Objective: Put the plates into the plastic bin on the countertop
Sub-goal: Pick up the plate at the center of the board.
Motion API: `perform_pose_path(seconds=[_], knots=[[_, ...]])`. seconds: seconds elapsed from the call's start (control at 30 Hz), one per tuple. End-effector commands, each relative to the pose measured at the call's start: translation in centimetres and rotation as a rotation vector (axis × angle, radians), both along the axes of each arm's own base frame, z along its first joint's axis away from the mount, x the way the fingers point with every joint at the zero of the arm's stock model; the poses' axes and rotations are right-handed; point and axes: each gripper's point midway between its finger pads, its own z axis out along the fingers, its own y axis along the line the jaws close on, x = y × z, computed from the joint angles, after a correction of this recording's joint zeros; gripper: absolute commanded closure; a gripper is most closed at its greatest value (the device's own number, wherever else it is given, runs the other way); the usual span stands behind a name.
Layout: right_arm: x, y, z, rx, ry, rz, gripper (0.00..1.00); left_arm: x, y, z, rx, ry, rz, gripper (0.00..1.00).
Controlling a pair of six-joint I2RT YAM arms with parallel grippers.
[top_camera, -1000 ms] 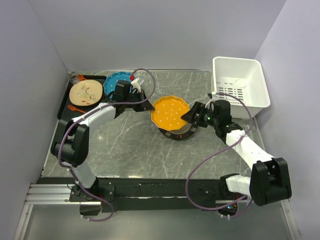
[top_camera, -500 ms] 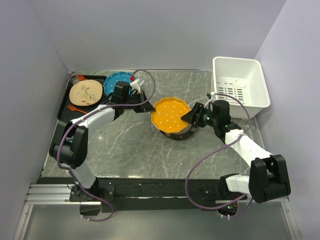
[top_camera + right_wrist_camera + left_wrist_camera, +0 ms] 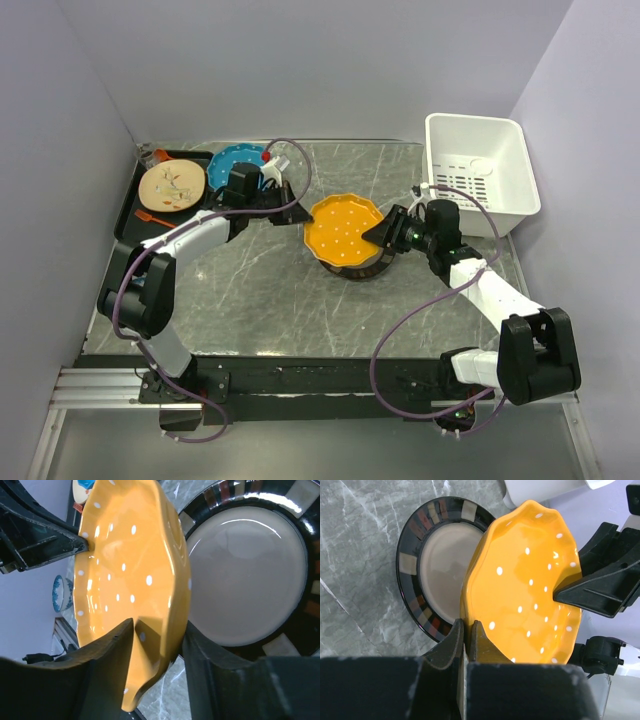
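1. The orange plate (image 3: 343, 228), the one with little white dots, is held up in the air over the middle of the countertop (image 3: 260, 290). It is tipping on a slant, not lying flat.
2. It is leaning over the striped plate (image 3: 445, 565). That plate is cream inside with a dark rim of coloured blocks, and it is lying flat on the countertop. I cannot tell if the low edge of the orange plate is touching it.
3. The left gripper (image 3: 466, 630) is pinching the wavy rim of the orange plate. Its two fingers (image 3: 452, 645) are squeezing tight, with only the thin rim between them.
4. The right gripper (image 3: 159, 630) is reaching in from the other side. Its jaws are standing partly apart. One finger is lying against the dotted face of the orange plate, the other is sitting behind its back, and the rim is going in between them. I cannot tell if these fingers are pressing the plate or only sitting around it.
5. So the orange plate is sitting between the two grippers, one at each side.
6. The plastic bin (image 3: 450, 150) is standing at the far right corner of the countertop, well apart from the orange plate.
7. The teal plate (image 3: 228, 160) is lying at the far left, just beside the black tray (image 3: 130, 215). The left arm is covering part of it.
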Motion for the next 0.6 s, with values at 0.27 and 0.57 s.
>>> perform_pose_path(seconds=[0.27,0.57], knots=[[0.2,0.4,0.8,0.026,-0.037,0.025,0.66,0.1,-1.2,5.6,-0.075,-0.147,-0.036,0.99],[0.1,0.6,1.1,0.038,-0.044,0.040,1.00,0.8,-0.7,4.5,-0.027,-0.133,0.009,0.97]])
